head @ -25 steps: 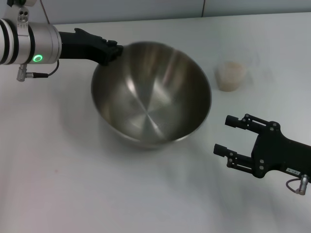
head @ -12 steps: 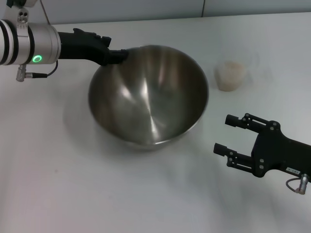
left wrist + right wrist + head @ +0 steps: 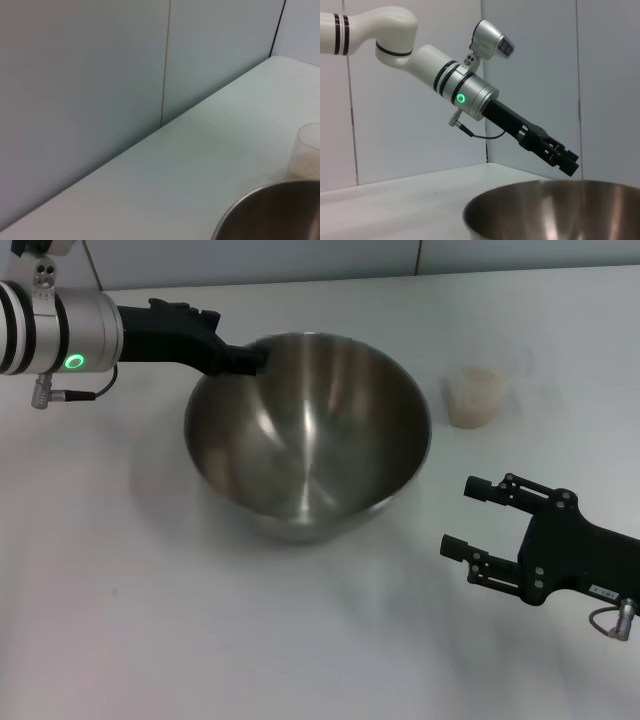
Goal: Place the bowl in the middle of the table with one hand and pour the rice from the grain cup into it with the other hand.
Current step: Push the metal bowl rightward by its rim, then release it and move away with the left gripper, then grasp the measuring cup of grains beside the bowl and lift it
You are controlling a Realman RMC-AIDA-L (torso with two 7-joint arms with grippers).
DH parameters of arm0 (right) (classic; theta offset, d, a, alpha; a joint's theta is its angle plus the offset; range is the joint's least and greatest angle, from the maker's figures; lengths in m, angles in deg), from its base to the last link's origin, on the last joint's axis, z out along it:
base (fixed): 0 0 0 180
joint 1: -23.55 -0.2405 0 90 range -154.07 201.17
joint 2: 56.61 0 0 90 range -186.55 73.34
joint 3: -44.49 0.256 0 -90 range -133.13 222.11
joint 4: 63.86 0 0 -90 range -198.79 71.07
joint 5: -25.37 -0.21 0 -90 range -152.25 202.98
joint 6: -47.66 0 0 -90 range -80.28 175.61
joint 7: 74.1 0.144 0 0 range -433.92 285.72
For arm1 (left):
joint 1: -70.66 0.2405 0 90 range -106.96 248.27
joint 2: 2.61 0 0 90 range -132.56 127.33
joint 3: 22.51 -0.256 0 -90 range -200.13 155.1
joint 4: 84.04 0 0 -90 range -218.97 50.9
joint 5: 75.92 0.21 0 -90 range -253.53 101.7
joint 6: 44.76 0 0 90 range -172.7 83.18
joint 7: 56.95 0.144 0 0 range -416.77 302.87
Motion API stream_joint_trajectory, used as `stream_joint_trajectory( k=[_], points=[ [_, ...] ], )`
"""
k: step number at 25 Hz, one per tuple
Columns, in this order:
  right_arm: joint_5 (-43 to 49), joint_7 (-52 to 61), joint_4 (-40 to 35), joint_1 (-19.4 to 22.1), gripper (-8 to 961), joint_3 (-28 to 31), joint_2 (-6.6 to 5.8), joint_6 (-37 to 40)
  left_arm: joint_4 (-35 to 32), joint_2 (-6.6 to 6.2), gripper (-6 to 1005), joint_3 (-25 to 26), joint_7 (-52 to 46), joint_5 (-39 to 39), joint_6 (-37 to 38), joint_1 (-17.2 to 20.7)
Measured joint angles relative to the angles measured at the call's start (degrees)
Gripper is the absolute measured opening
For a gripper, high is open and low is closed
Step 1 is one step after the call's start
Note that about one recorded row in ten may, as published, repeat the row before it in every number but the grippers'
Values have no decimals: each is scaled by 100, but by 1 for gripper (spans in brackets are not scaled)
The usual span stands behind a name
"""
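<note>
Bowl [image 3: 308,435] mid-table [image 3: 150,620], nudged slightly since a second ago, left claw [image 3: 252,358] at its rim, grip unclear; right claw [image 3: 468,520] apart, idle near cup [image 3: 474,396], pouring still to come.

Shiny brushed-steel bowl [image 3: 308,435] on matt white table [image 3: 150,620].

Pale grey wall panels [image 3: 85,95] behind.
Split by thin vertical seams [image 3: 165,62]; a darker seam [image 3: 277,27] further along; matte, plain, unmarked.
</note>
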Motion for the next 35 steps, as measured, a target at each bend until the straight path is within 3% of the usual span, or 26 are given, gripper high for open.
stream_joint_trajectory(
  k=[6,11,14,17,18,22,29,31,32,35],
  points=[
    [1,0,0,8,716,-3,5,4,-90,0,859,0,101,-23,1,66],
    [-8,0,0,7,715,40,17,-3,-178,-3,859,-2,757,-397,96,239],
    [-10,0,6,7,715,52,17,-27,-380,-30,860,29,1724,-1247,372,658],
    [-10,0,9,2,715,54,18,-36,-429,-32,859,39,1893,-1373,458,734],
    [-10,0,9,-2,715,54,18,-36,-568,-47,859,86,2575,-1863,946,1014],
    [-10,0,9,-28,715,53,18,-40,-587,-57,859,500,3381,-2258,1942,1246],
    [-10,0,9,-45,715,51,18,-84,-480,-65,860,1263,3765,-2310,3276,1374],
    [-10,0,9,-47,715,51,18,-106,-480,-65,860,1263,3765,-2310,3276,1374],
    [-10,0,9,-44,715,51,18,-168,-258,-103,860,1737,3928,-2304,4265,1472],
    [-11,0,13,-40,715,51,19,-235,-113,-153,860,1807,4067,-2302,4654,1543]
  ],
)
